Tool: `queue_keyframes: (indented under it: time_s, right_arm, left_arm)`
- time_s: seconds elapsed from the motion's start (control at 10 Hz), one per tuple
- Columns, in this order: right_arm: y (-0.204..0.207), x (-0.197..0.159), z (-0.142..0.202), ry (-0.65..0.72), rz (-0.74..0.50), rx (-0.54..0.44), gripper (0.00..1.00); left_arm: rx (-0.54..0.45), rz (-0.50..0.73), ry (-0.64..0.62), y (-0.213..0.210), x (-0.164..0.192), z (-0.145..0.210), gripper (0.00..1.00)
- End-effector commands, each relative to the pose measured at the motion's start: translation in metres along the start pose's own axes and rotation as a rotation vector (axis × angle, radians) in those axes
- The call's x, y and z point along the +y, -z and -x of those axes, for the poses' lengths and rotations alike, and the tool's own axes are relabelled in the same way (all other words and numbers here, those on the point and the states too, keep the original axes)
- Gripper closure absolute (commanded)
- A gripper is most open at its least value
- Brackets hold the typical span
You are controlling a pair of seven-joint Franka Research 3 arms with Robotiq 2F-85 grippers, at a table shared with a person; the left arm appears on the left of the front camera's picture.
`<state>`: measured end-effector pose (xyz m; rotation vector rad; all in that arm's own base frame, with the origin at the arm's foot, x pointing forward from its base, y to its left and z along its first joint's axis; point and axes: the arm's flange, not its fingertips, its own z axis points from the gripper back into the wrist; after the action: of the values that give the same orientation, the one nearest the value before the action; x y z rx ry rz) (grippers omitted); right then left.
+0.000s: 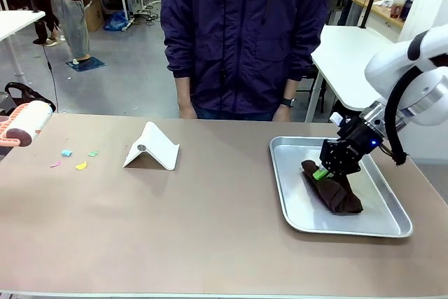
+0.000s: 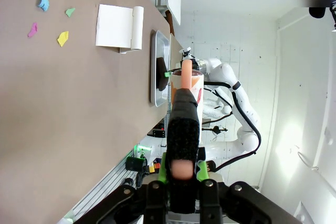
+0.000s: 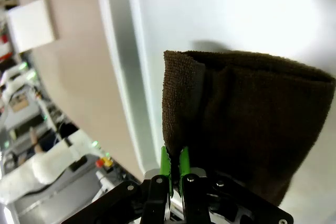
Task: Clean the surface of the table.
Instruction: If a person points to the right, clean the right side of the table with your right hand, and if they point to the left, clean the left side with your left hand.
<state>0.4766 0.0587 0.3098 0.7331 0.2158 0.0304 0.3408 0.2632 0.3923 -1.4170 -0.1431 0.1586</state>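
Partly, the brown cloth (image 3: 247,124) hides the right gripper (image 3: 175,157) pads.

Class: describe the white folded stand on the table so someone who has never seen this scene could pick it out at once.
On the large brownish-tan table, look toward the far edge, near the person in the dark jacket. Between small coloured paper scraps and a shiny metal tray stands a white tent-shaped stand. It is the only white folded thing there.
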Motion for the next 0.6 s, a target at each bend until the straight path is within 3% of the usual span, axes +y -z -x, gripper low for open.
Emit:
queue_keyframes:
  time_s: [0.0, 0.2, 0.5]
  right_arm:
    - [-0.008, -0.008, -0.001, -0.072, -0.135, 0.065, 0.93]
    - [-0.021, -0.009, 0.002, -0.087, -0.350, 0.105, 0.93]
    - [-0.058, -0.024, 0.013, 0.014, -0.678, 0.033, 0.93]
  left_arm:
    - [0.003, 0.004, 0.008, 0.001, -0.003, 0.004, 1.00]
    - [0.003, 0.004, 0.008, 0.001, -0.003, 0.004, 1.00]
    - [0.003, 0.004, 0.008, 0.001, -0.003, 0.004, 1.00]
